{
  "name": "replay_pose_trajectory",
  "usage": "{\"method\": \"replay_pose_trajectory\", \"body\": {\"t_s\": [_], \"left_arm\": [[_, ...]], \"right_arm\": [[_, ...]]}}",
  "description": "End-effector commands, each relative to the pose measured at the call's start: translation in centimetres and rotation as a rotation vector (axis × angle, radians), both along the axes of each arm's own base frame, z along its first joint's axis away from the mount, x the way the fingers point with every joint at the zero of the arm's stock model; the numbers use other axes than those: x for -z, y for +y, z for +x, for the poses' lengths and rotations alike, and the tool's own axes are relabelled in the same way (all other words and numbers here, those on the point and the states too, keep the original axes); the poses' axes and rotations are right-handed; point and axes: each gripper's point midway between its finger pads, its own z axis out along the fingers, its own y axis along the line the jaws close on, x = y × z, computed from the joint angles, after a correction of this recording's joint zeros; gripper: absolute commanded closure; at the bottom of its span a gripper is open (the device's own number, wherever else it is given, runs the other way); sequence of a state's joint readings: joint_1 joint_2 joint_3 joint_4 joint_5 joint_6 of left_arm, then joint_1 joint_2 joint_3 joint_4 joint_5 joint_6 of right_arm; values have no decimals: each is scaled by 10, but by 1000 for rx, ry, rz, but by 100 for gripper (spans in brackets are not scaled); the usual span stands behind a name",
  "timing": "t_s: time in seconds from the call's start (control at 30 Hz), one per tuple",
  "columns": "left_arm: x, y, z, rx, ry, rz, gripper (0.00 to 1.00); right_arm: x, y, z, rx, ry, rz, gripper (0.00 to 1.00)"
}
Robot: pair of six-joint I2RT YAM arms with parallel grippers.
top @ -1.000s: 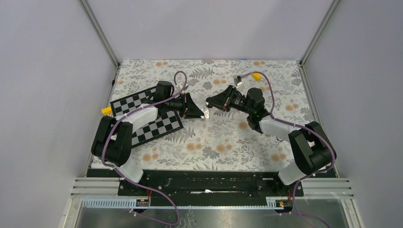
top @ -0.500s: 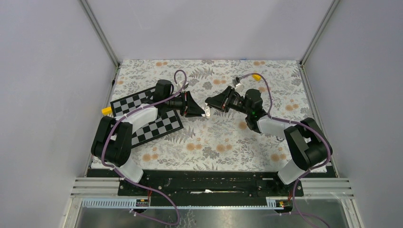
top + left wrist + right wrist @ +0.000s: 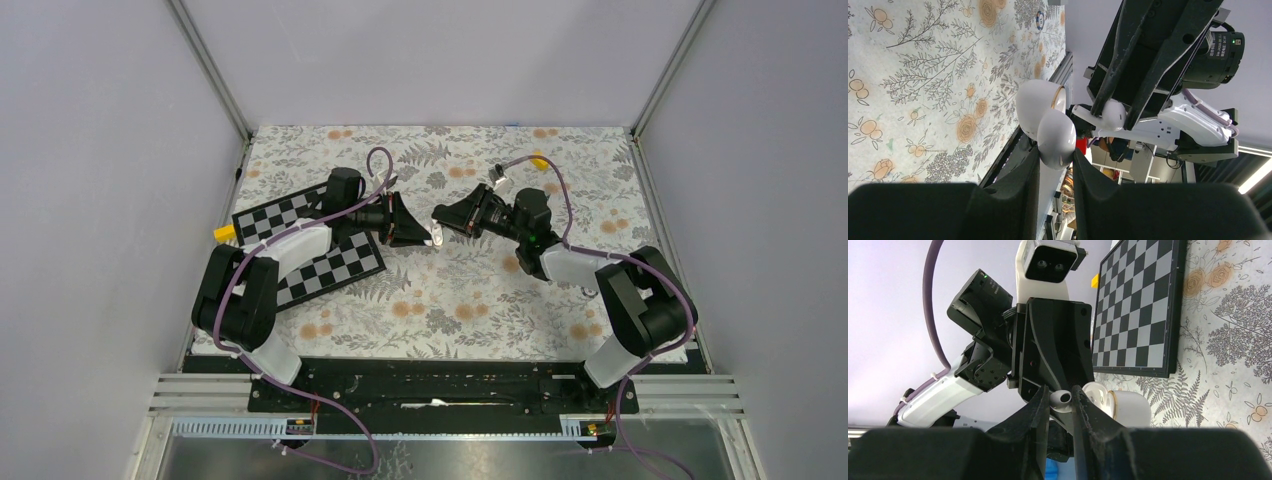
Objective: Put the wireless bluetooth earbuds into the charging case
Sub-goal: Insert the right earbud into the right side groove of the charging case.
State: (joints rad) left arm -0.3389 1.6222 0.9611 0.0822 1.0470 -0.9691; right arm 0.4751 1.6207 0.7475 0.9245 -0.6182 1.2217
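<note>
My left gripper [image 3: 1055, 156] is shut on the white charging case [image 3: 1055, 137], held above the table with its gold-rimmed lid [image 3: 1037, 104] swung open. Facing it, my right gripper [image 3: 1061, 401] is shut on a white earbud [image 3: 1060, 398], whose tip pokes out between the fingers. The earbud [image 3: 1113, 114] sits just off the case's open side, a small gap apart. From above, the two grippers meet tip to tip over the middle of the floral table, left gripper [image 3: 424, 236] and right gripper [image 3: 441, 217]. No other earbud is in view.
A black-and-white checkerboard [image 3: 310, 245] lies under the left arm, a yellow piece [image 3: 225, 232] at its left edge. Another yellow piece [image 3: 540, 160] sits at the back right. Grey walls close off the floral table [image 3: 450, 300] on three sides.
The right gripper with the earbud has come down slightly, closer to the case. The left gripper has barely moved.
</note>
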Motion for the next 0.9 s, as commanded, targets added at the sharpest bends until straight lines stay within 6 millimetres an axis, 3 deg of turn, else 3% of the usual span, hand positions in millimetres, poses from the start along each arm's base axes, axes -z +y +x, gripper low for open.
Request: {"method": "replay_pose_trajectory", "body": {"t_s": [0.0,0.87], "left_arm": [[-25,-1,-3,30,-92,-51,100],[-28,5,-2,20,-99,-62,100]], "right_arm": [[1,3,1,-1,-45,-11,88],[21,1,-1,6,-10,-41,88]]}}
